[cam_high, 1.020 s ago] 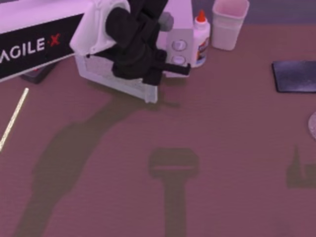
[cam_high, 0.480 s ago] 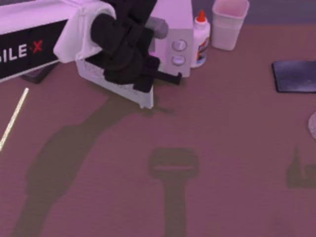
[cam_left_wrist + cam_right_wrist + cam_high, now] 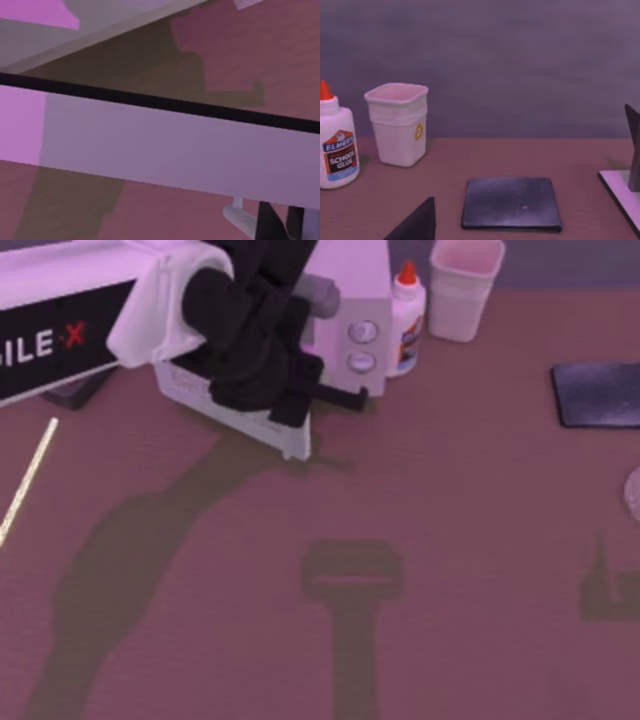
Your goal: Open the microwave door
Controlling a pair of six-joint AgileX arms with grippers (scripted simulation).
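Microwave (image 3: pixel 350 285) at the table's (image 3: pixel 450 540) far edge, two knobs facing front. Microwave door (image 3: pixel 255 425) swung partway out, free edge angled away from the knob panel. Left gripper (image 3: pixel 300 400) right at that door, black fingers over its top edge; jaws hidden, spread or pinching impossible to tell. Glue bottle (image 3: pixel 406 315) just beside the microwave, white cup (image 3: pixel 463 285) next along, dark pad (image 3: pixel 598 393) well apart. Right gripper out of the top view.

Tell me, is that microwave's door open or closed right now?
Partly open. In the top view the microwave door angles out from the microwave, its free edge standing off the front near the knobs, with the left claw at it.
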